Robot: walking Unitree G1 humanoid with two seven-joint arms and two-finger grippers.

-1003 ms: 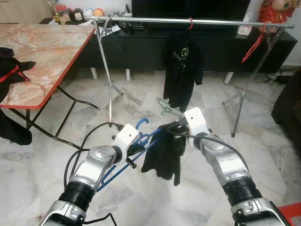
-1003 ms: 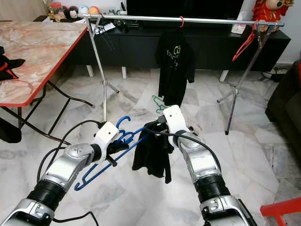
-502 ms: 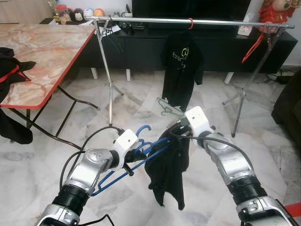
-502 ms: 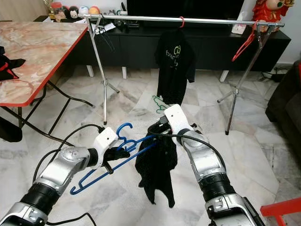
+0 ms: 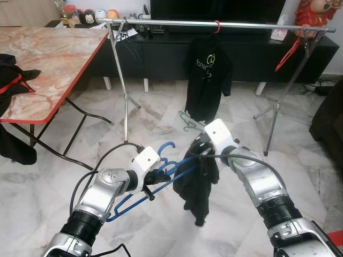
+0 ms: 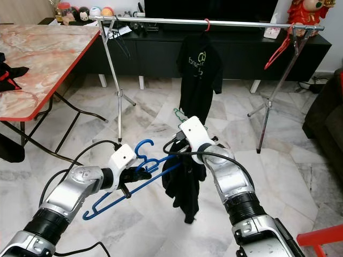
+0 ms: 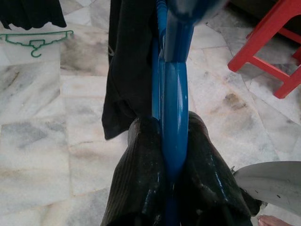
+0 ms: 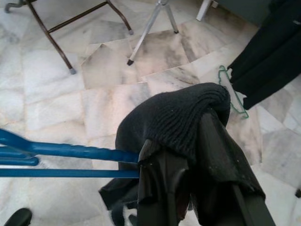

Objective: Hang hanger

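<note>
The left tool pinches the blue hanger low before the robot while the right tool, pressed onto the black garment, dresses it; next it must lift to the rail.

Head stereo pair looks forward-down, sharing clothes rail; wrist cameras close on blue hangers.
</note>
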